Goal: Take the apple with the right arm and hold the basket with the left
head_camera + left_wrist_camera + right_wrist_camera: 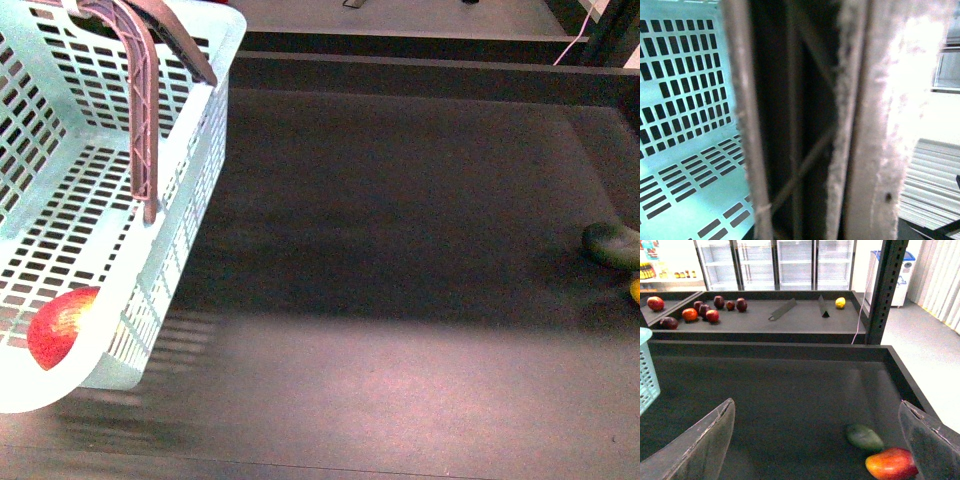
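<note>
Here, lower left, the apple (62, 328) lies in the basket (195, 190); left gripper (800, 120) pinches its handle (140, 120); right gripper (816, 405) spread wide, empty.

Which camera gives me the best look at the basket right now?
Front view: the basket shows rim, slotted walls, handle and the apple inside. Left wrist view gives a blurred close-up of its handle and slots; right wrist view catches one corner.

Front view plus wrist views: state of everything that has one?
Basket: holds the apple, handle raised.
Apple: inside basket, at a near corner.
Right gripper: jaws open, empty.
Green fruit: lying loose, ungripped.
</note>
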Controlling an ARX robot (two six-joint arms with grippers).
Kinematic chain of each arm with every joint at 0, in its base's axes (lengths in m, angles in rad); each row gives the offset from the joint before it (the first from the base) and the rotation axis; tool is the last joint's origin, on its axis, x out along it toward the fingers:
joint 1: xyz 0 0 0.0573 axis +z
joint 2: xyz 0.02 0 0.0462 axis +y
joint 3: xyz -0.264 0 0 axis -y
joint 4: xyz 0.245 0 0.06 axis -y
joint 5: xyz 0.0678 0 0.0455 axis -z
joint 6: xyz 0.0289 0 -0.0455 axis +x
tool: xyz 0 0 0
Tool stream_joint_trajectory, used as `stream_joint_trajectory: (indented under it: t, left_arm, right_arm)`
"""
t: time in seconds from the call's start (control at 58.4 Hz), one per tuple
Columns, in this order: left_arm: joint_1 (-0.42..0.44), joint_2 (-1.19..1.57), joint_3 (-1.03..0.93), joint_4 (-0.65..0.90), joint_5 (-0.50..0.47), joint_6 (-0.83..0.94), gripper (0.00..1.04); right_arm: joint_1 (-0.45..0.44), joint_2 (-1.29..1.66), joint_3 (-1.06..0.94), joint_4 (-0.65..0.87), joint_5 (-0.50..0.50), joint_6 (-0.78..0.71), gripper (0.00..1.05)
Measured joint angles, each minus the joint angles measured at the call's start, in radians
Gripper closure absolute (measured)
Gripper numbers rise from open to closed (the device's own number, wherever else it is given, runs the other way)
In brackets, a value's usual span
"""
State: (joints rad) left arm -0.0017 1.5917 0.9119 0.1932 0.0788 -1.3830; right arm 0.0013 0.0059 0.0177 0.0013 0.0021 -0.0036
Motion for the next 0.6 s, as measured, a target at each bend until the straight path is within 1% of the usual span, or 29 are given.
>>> stream_joint_trajectory:
  t: [0.274, 0.599]
  left_arm:
    - [0.019, 0.101, 0.000, 0.040, -0.014, -0.081, 0.89]
    - [0.037, 0.138, -0.069, 0.086, -0.039, -0.094, 0.89]
  right_arm:
    - [0.000, 0.000, 0.000, 0.000, 0.000, 0.000, 0.09]
    - [0.000, 0.000, 0.000, 0.000, 0.000, 0.000, 0.09]
